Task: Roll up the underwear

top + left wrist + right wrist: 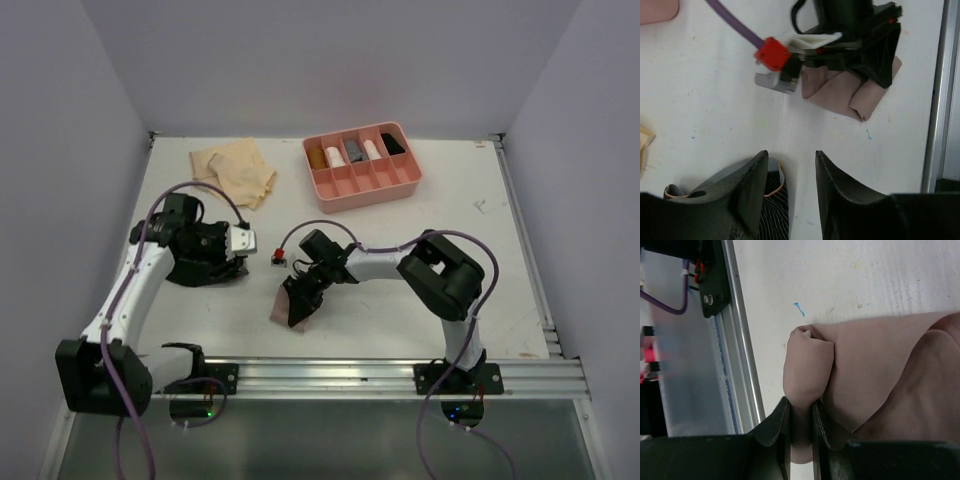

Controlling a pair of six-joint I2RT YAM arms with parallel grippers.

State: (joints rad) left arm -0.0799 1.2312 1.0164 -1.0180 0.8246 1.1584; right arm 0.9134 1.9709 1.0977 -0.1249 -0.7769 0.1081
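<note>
Right pincer (800,412): fingers pressed together on a doubled-over edge of the pink underwear (880,360), with cloth squeezed in the thin gap between them. That's your grip. The pinched fold runs straight out ahead of the fingertips as a short tube. The rest of the cloth spreads flat on the table (500,260) to one side of the pincer, the side away from the rail (742,365). So the fold's long axis lines up with your fingers, and the loose sheet lies crosswise to it. My read is that any rolling has to go sideways toward that sheet, not forward. The rail sits near on the other side of the fingers, so mind it.

Left pincer (790,185): spread, nothing between the fingers. The black underwear (774,200) lies right under it, partly beneath one finger; I can't tell if they touch. The pink piece is well ahead of this pincer across bare table, so your right arm is the nearer one by far.

The tan underwear (237,170) lies flat and unrolled far beyond the left pincer, beside the tray (365,192).

The roll looks barely started, one turn of fold at most. The risk as I judge it: the cloth is thin and soft, so the fold may slip out, or the sheet may drag along instead of wrapping.
</note>
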